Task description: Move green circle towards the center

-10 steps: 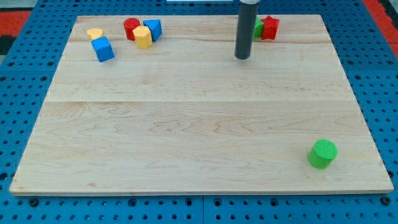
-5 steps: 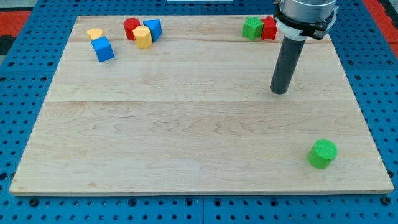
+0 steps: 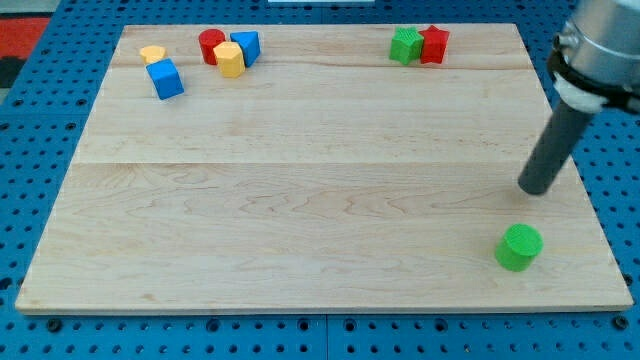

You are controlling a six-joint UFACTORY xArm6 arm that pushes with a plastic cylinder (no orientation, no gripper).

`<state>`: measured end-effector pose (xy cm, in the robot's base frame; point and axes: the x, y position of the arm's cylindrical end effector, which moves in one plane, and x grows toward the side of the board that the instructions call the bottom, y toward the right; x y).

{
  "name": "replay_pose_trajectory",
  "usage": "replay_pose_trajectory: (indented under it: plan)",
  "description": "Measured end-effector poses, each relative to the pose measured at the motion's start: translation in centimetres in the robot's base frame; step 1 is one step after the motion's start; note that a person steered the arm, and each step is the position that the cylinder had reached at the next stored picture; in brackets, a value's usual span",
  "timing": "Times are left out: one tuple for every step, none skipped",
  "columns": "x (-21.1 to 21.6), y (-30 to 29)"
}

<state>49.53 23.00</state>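
Observation:
The green circle (image 3: 519,247) is a round green block near the view's bottom right corner of the wooden board (image 3: 300,180). My tip (image 3: 535,188) rests on the board just above the green circle and slightly to its right, a short gap apart from it. The dark rod rises from the tip toward the view's upper right.
A green block (image 3: 405,45) and a red block (image 3: 433,44) touch at the top right. At the top left are a red block (image 3: 211,45), a yellow block (image 3: 229,59), a blue block (image 3: 247,46), a yellow circle (image 3: 152,55) and a blue cube (image 3: 166,79).
My tip has moved from the top middle of the board toward the view's lower right, ending close above the green circle. No block has moved.

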Motion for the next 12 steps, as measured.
replay_pose_trajectory:
  plan:
    - [3.3, -0.5]
    - [4.3, -3.5]
    - [4.9, -4.0]
    - [4.9, -1.8]
    - [4.9, 3.2]
    - [4.9, 5.8]
    - [4.9, 6.8]
    - [5.4, 7.6]
    - [7.3, 7.0]
    - [9.5, 3.9]
    - [11.2, -1.0]
    - [10.5, -4.9]
